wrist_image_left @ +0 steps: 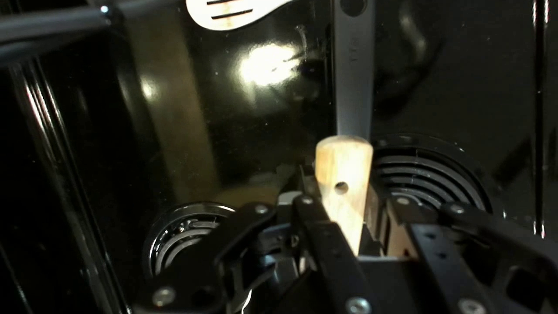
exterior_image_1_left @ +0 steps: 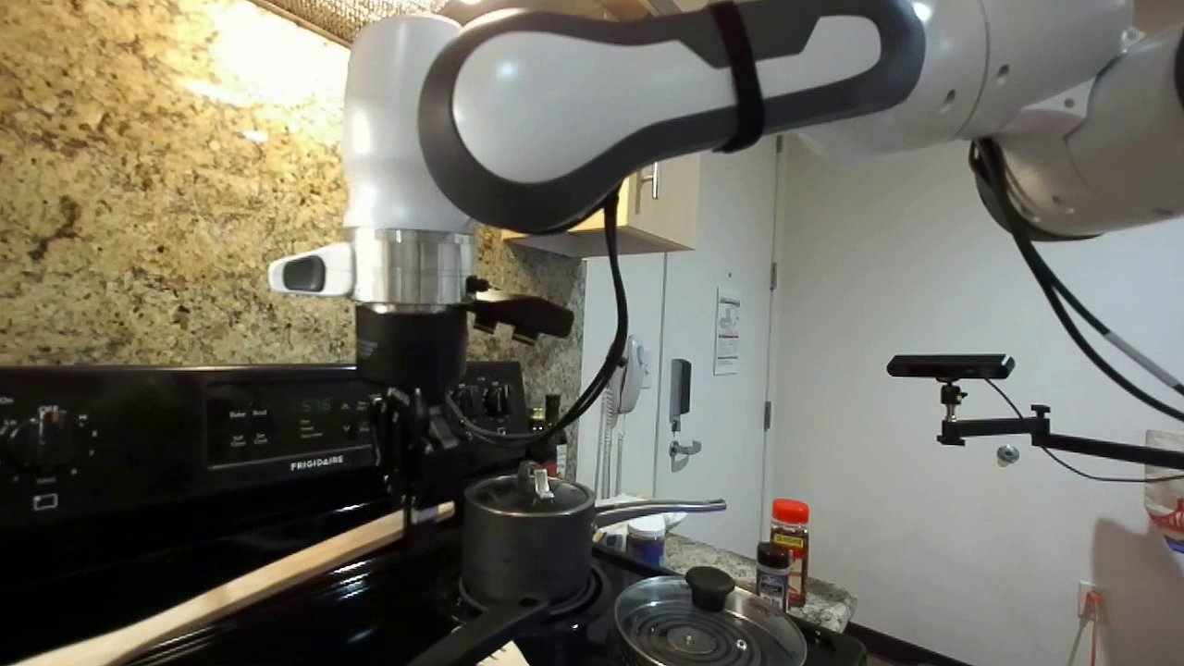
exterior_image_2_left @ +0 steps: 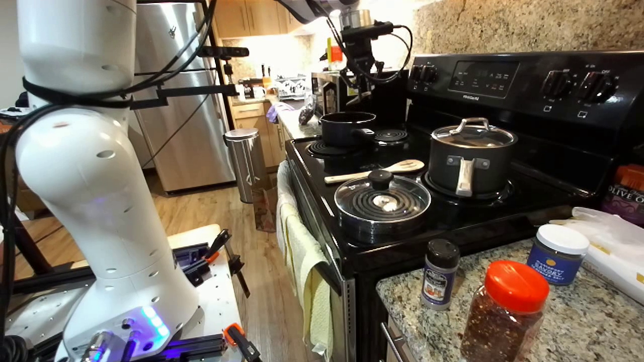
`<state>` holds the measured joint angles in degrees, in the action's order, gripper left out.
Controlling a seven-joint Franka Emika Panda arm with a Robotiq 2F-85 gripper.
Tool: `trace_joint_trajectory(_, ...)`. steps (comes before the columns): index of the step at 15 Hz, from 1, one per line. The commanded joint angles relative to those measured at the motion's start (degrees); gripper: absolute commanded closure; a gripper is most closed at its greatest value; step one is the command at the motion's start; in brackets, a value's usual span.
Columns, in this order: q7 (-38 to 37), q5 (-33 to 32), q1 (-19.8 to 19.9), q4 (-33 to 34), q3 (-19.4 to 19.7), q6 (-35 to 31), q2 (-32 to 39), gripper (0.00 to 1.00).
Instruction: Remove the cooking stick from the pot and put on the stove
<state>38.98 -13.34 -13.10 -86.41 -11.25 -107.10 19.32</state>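
Wooden cooking stick [wrist_image_left: 347, 205] sits pinched in the gripper [exterior_image_1_left: 421, 516], stovetop [wrist_image_left: 257, 144] stretching open alongside (the wrist view alone shows its end hole [wrist_image_left: 341, 188]).

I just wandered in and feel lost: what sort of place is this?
Almost certainly a kitchen, judging by the black coil-burner stove, the tall stainless-steel refrigerator and the pale wooden cupboards.

I saw an exterior view look over a front corner of the glossy black stovetop [exterior_image_2_left: 543, 176] toward the brushed-steel refrigerator [exterior_image_2_left: 201, 146]; from the opposite side edge, an exterior view faced a white wall [exterior_image_1_left: 860, 250]. Both shared the round, dark-grey, lidded metal pot [exterior_image_1_left: 527, 555]. The wrist view looked closely, steeply down.
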Motion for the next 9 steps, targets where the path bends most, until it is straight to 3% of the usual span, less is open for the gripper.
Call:
trace_joint_trajectory(1, -2.43, 5.89, 3.56, -8.31, -0.10, -7.70, -7.02, 0.93)
trace_joint_trajectory(9, -1.57, 23.96, 10.02, -26.10, 2.78, -26.53, -15.10, 0.93)
